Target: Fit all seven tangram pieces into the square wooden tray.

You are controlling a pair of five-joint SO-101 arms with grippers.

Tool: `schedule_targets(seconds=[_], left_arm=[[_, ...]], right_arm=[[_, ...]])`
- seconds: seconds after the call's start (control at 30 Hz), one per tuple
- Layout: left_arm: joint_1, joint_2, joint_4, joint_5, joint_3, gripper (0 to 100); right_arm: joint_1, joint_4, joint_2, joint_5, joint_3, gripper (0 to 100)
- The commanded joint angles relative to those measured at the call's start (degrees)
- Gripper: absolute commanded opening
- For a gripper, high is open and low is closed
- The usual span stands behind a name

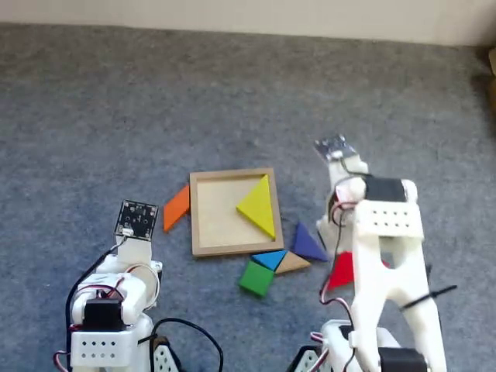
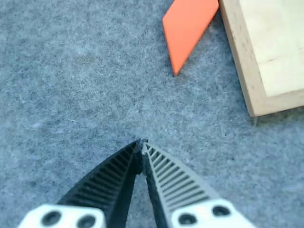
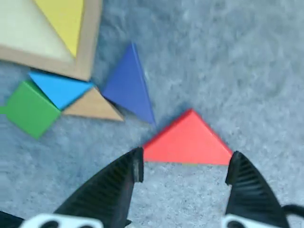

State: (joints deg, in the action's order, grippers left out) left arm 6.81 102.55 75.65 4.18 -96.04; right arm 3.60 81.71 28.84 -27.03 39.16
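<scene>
grey carpet [image 1: 116,93], yellow triangle [image 1: 260,205] in tray [image 1: 203,249]

Red triangle [image 1: 342,273] half behind right arm [image 1: 387,232], orange piece [image 2: 190,28] edge-cropped.

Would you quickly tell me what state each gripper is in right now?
Left gripper: closed, holding nothing.
Right gripper: open, holding nothing, jaws spread at the base of the red triangle.

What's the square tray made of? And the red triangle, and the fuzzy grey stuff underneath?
The tray: pale, unpainted wood by its look; faint grain shows on its floor. The red triangle: probably painted wood, smooth and matte; plastic is possible. The grey covering: felt or short carpet, fuzzy and mottled.
</scene>
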Motion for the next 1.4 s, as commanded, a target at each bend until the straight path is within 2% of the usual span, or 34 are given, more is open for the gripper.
schedule_targets(seconds=[0.0, 0.33, 0.6, 0.73, 0.83, 1.03, 1.37], left_arm=[[0.66, 1.54, 0.35, -0.18, -1.19, 1], [0.66, 1.54, 0.35, -0.18, -1.19, 1], [0.66, 1.54, 0.35, -0.18, -1.19, 1], [0.66, 1.54, 0.35, -0.18, -1.19, 1], [0.66, 1.54, 0.35, -0.18, -1.19, 1], [0.66, 1.54, 0.35, -0.18, -1.19, 1], [0.66, 1.54, 0.35, -0.18, -1.19, 1]], right_arm=[[-2.51, -3.21, 4.18, -4.84, 4.97, 27.5], [-2.95, -9.80, 4.26, -9.58, 15.34, 27.5], [-12.26, -9.71, 4.26, -9.32, 15.16, 27.1], [-13.41, -10.15, 4.09, -9.23, 17.10, 27.1], [-12.97, -11.30, 4.09, -7.30, 19.38, 27.1], [-11.21, -22.90, 4.09, -2.73, 24.22, 27.1], [-3.38, -33.89, 4.09, 4.40, 24.75, 27.1]])
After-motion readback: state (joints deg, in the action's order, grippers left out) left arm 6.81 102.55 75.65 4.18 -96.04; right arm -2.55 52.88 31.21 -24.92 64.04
